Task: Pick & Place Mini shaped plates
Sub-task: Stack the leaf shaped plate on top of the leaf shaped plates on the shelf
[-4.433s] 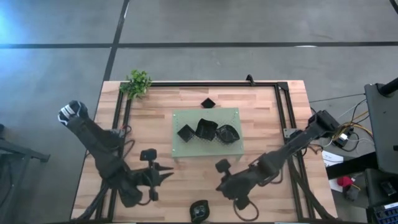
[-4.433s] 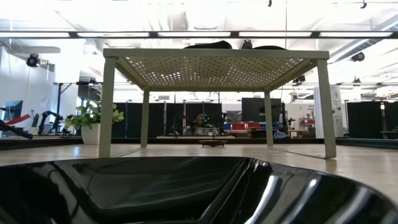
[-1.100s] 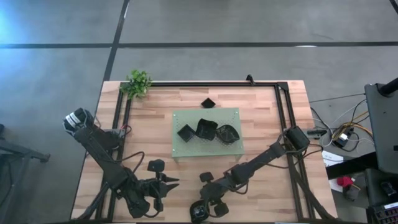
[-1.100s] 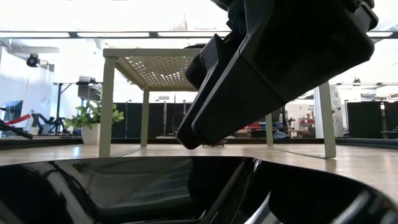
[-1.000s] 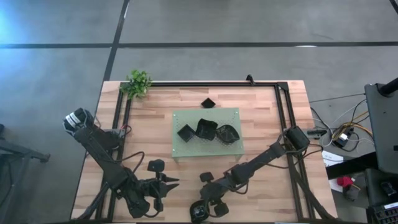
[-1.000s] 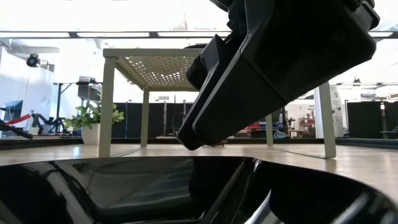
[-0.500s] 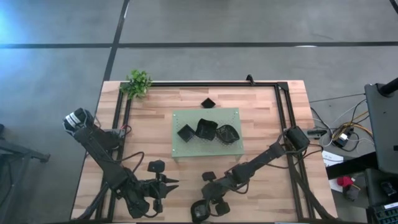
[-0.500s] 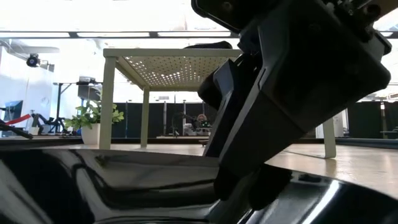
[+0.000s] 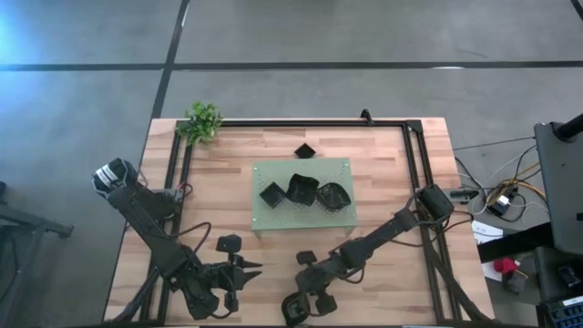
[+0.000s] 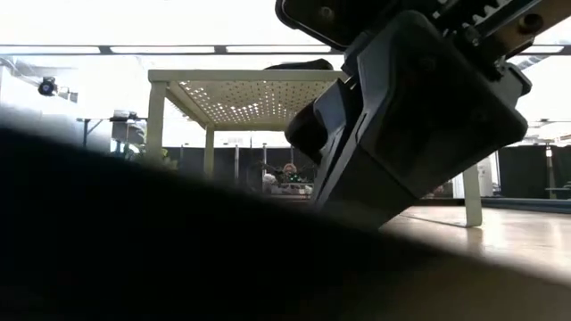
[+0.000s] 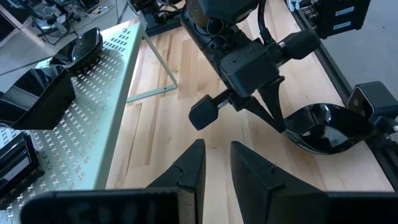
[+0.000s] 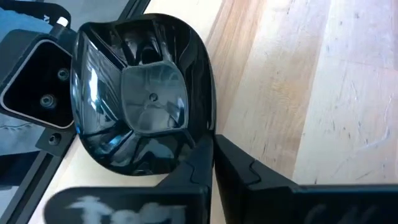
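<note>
Plate (image 12: 140,93) rim was pinched by the shut right gripper (image 12: 212,149) at the table's (image 9: 383,164) near edge, tilted upward. Slippage was judged likely, since only a thin glossy lip was held. Nearby, the left gripper (image 11: 214,163) was kept narrowly parted, empty.

So from the left arm's wrist cam we've got our own left tool (image 11: 216,163) down at 6 o'clock, its two dark fingers parted with a narrow strip of wooden table (image 11: 348,56) showing between them. Straight ahead, around 1 o'clock, the right tool (image 11: 281,123) is pinched on the rim of a glossy black dish (image 11: 326,127) that sits tilted at 3 o'clock, next to a black frame rail. Over at 9 to 10 o'clock we see the pale green perforated mat (image 11: 93,118) on its legs, with a square black dish (image 11: 34,96) and a rounder one (image 11: 81,45) on top.
</note>
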You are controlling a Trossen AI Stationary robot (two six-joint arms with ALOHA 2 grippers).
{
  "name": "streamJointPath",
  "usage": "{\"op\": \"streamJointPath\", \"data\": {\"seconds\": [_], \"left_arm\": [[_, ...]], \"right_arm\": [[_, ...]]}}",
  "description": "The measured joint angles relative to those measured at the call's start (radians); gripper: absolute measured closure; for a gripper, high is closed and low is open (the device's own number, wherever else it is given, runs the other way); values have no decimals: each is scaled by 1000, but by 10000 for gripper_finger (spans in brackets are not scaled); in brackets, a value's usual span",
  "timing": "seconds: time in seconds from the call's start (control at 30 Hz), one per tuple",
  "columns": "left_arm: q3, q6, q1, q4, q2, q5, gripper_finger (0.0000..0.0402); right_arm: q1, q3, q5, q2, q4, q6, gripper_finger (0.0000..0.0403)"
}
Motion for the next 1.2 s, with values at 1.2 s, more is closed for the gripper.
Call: {"op": "streamJointPath", "data": {"seconds": [1.2], "left_arm": [[1, 16, -1, 12, 0, -2, 331]], "right_arm": [[-20, 28, 646, -663, -652, 336, 395]]}}
